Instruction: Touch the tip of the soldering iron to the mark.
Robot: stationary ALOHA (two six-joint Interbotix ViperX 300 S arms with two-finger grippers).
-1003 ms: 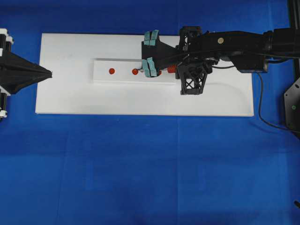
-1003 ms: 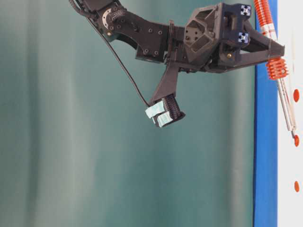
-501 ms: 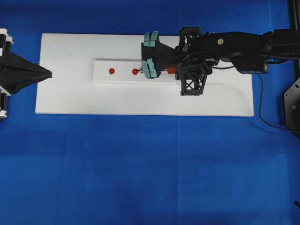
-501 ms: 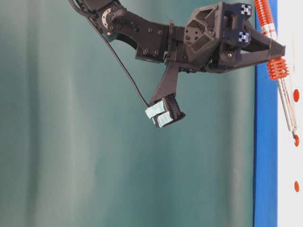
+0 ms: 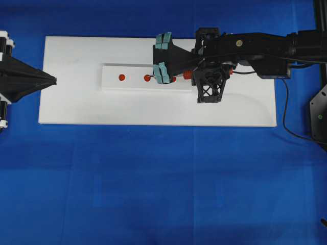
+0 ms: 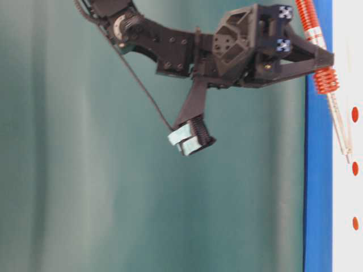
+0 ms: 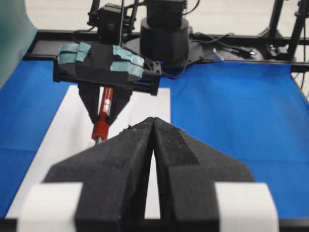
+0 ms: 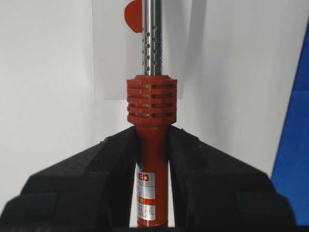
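You're looking at a robotics lab bench: a blue cloth (image 5: 153, 194) covers the table, a white board (image 5: 76, 107) with red dot marks (image 5: 121, 77) lies on it, a plain teal backdrop (image 6: 68, 170) behind, black frame rails (image 7: 231, 41) and cables at the far edge.

Soldering iron (image 6: 318, 48) tilted more — tip (image 6: 347, 158) lifted off mid red mark (image 6: 355, 168)
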